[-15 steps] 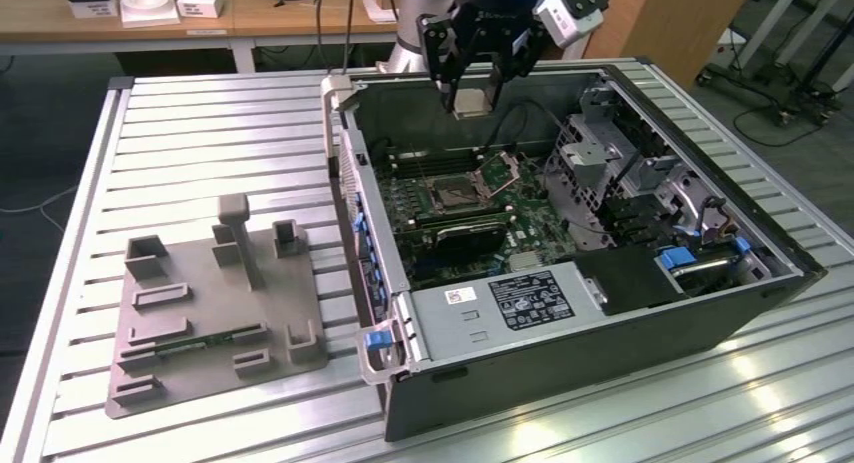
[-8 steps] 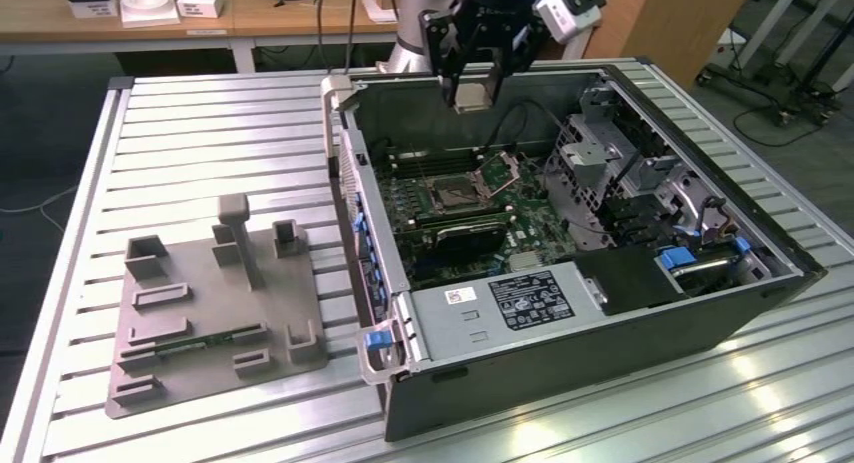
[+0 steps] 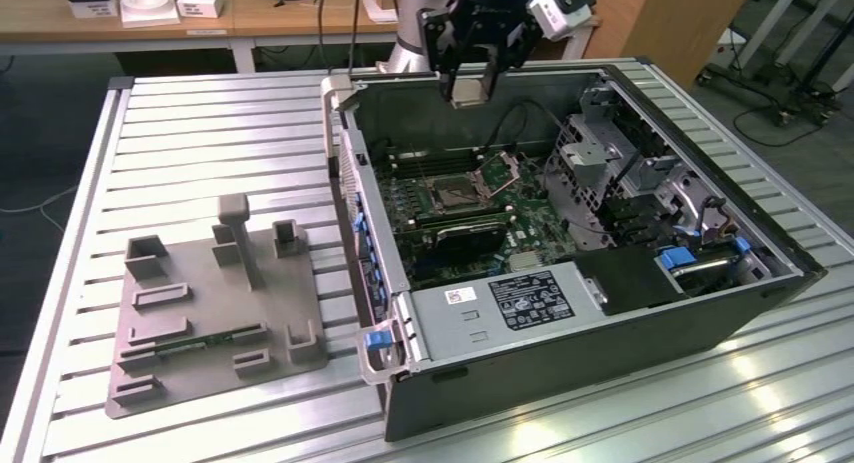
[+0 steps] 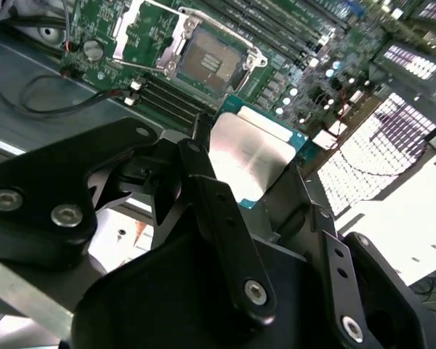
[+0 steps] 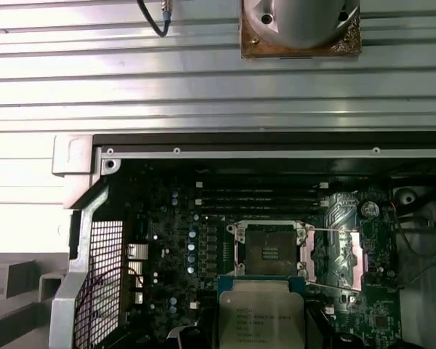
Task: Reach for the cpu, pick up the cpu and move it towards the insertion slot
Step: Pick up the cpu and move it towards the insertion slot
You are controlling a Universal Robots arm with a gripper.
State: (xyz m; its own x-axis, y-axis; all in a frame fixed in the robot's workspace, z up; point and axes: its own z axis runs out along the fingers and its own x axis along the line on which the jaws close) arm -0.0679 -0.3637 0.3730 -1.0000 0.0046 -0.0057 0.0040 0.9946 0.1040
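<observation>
1. Ribbed metal table (image 3: pixel 200 123) carries everything; a wooden bench with small boxes runs behind it.
2. Open computer case (image 3: pixel 574 243) lies on its side on the table, landmark for what follows. Green motherboard (image 3: pixel 454 198) exposed inside.
3. Grey tray (image 3: pixel 214 303) sits on the table beside the case, toward the exterior view's left, apart from it.
4. Gripper (image 3: pixel 470 83) hangs above the case's far rim, fingers (image 4: pixel 225 218) clamped on the cpu.
5. Cpu (image 4: pixel 251 156) held between the fingers, silvery top showing, lifted clear above the motherboard.
6. Insertion slot (image 5: pixel 269 251) sits mid-board inside the case, bracket swung open, dark centre bare; in both wrist views the cpu hangs just beside it, not seated.
</observation>
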